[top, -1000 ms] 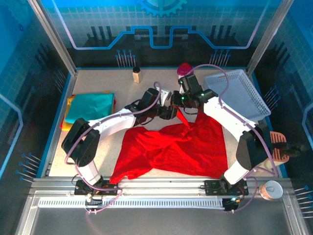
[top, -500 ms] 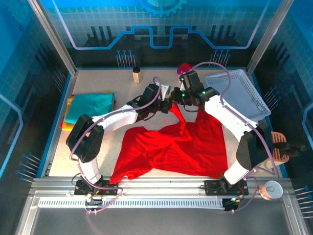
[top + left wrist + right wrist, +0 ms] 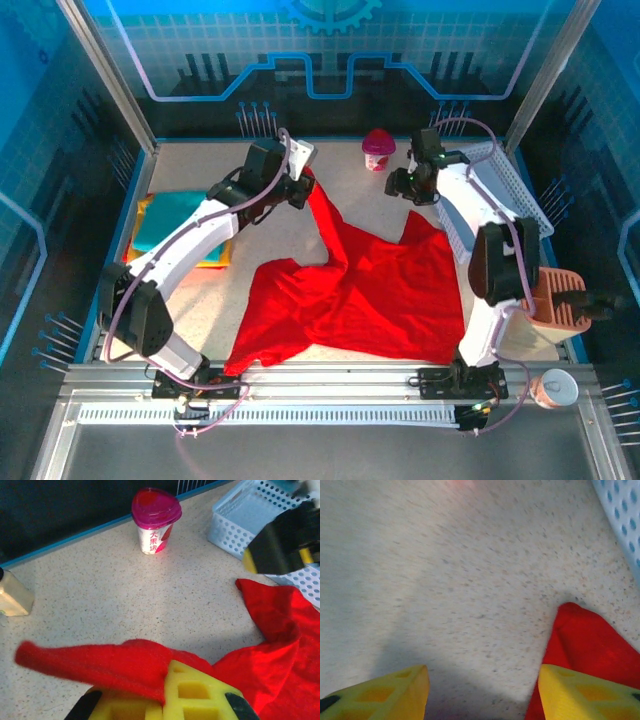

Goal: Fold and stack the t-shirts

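One red t-shirt (image 3: 370, 300), limp and light, sprawls left of the basket (image 3: 510, 200). The left gripper (image 3: 298, 188) pinches a lifted edge; the right gripper (image 3: 404, 186) gapes empty beside the basket. Best grabbed at corners.

A pink-lidded cup (image 3: 379, 149) stands on the speckled counter (image 3: 205, 290) near a white lattice basket (image 3: 516, 196). A small beige bottle (image 3: 12, 596) sits farther left.
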Controlling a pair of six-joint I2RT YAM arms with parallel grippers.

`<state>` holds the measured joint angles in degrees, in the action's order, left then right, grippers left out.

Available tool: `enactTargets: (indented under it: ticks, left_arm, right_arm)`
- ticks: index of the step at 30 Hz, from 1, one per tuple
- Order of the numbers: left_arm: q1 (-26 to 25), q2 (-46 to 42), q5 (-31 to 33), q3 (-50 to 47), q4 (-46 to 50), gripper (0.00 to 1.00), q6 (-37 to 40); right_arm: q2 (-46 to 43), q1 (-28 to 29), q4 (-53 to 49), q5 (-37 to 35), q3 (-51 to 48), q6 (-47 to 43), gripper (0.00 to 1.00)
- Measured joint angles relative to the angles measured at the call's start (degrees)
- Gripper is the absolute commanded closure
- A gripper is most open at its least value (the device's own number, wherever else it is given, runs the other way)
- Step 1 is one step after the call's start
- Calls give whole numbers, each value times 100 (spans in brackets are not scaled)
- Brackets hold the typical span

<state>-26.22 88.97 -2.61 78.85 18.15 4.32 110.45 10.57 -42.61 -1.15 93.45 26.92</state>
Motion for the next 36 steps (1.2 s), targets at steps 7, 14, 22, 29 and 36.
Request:
enactTargets:
  ticks: [7,14,22,29,36]
  left_arm:
    - [-4,-365,199,-369,175,100,210]
    - [-4,-476,413,-376,264,100,323]
    - [-2,-525,632,-385,258,100,369]
    - [155,-321,1023,-133,319,100,793]
    - [728,37,1252,459,219,100,1314]
  right_arm:
    - [916,-4,-529,-551,216,-197,50]
    - [1119,-15,-739,-988,433,-168,56]
    - [1602,-31,-778,-1047,660,-90,100]
    - [1504,-129,-573,-999,654,122,100]
    - [960,-409,-313,-739,802,616,100]
